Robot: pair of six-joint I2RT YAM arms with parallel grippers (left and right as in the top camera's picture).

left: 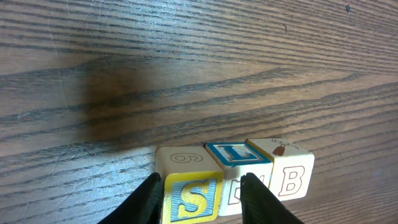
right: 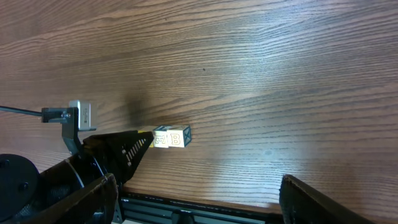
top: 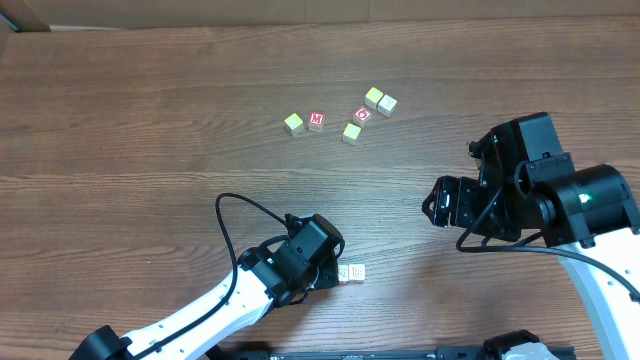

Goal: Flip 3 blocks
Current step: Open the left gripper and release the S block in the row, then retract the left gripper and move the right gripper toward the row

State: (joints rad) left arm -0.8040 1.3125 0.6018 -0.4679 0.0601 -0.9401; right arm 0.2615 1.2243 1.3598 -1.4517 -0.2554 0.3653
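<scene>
My left pincer [left: 200, 185] is part open at the yellow block [left: 189, 199]. I judge it light, hard, slippery. My right pincer [right: 199, 186] gapes wide.

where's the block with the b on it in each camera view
overhead: B block low centre, right end of a short row.
left wrist: B block bottom right.
right wrist: B block left of centre.
landmark: left gripper part open at the yellow S block at the row's other end.
</scene>
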